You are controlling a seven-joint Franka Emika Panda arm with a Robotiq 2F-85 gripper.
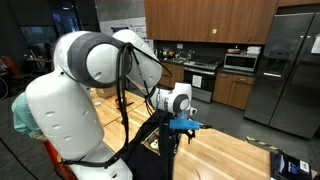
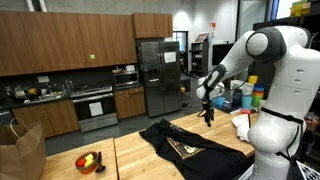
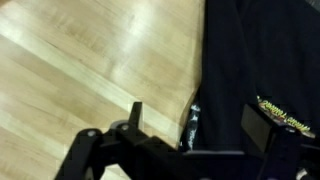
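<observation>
Wooden cabinets and a steel fridge (image 2: 155, 75) stand behind a pale wooden table (image 2: 130, 160), where a black shirt (image 2: 190, 148) with a yellow print lies spread out. The gripper (image 2: 207, 118) hangs over the shirt's far edge, clear of the cloth. Its jaws stand wide apart and hold nothing. The wrist view shows the shirt beside bare wood.

A kitchen, by the look of it: dark wooden cabinets (image 2: 60, 40), a stainless refrigerator (image 2: 160, 75), a range (image 2: 96, 106), a microwave (image 2: 125, 76) and a butcher-block tabletop (image 2: 135, 158).
</observation>
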